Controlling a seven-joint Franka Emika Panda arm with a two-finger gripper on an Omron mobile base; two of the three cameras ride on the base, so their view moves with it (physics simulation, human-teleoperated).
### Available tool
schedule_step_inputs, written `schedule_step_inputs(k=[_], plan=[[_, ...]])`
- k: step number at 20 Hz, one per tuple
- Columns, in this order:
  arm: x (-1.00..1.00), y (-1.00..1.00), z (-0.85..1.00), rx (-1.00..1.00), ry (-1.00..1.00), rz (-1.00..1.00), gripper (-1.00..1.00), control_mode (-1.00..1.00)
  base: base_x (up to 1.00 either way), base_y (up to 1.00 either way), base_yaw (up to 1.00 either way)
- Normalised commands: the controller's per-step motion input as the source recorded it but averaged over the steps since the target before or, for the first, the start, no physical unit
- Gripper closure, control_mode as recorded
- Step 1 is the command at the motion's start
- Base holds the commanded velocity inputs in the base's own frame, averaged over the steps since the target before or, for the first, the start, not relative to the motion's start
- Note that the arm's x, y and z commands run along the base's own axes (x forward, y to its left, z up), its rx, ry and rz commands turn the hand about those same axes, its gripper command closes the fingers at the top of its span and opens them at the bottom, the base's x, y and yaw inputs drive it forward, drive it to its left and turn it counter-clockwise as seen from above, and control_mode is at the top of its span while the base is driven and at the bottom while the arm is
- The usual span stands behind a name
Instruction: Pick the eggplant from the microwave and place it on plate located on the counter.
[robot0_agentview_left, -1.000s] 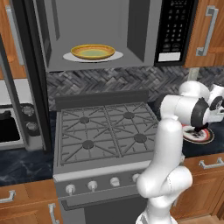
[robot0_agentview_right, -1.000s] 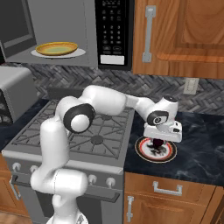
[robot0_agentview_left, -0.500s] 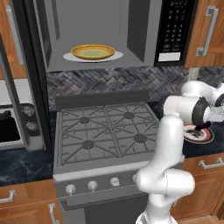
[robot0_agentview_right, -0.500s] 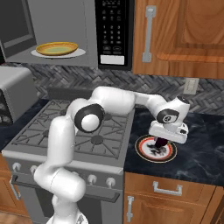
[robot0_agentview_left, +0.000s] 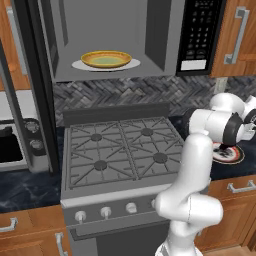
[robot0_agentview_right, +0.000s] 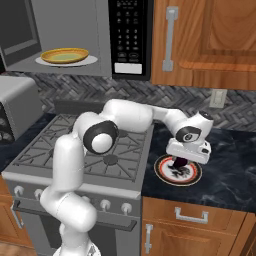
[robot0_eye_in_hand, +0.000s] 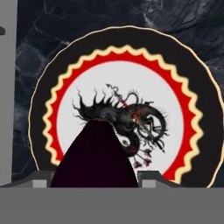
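- The microwave (robot0_agentview_left: 115, 40) is seen with its cavity open; a yellow dish (robot0_agentview_left: 106, 58) sits on the white turntable (robot0_agentview_left: 80, 65), and no eggplant is seen inside.
- The gas stove (robot0_agentview_left: 120, 150) lies below, between the microwave and the dark bench (robot0_agentview_right: 230, 170).
- The plate (robot0_agentview_right: 178, 171) rests on the bench near its left edge, just beside the stove.
- The eggplant (robot0_eye_in_hand: 94, 155) is held low over the plate's middle; contact cannot be told.
- The hand (robot0_agentview_right: 181, 163) is closed on the eggplant, fingers at its sides.
- The placing step is judged nearly done; next, the fingers should be opened and the hand lifted straight up.
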Motion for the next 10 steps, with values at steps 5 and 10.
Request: schedule_step_inputs(k=[5, 10], plan=[[0.36, 0.04, -0.50, -0.01, 0.00, 0.00, 1.00, -1.00, 0.00, 0.00, 0.00], [0.34, 0.29, -0.58, -0.04, 0.00, 0.00, 1.00, -1.00, 0.00, 0.00, 0.00]])
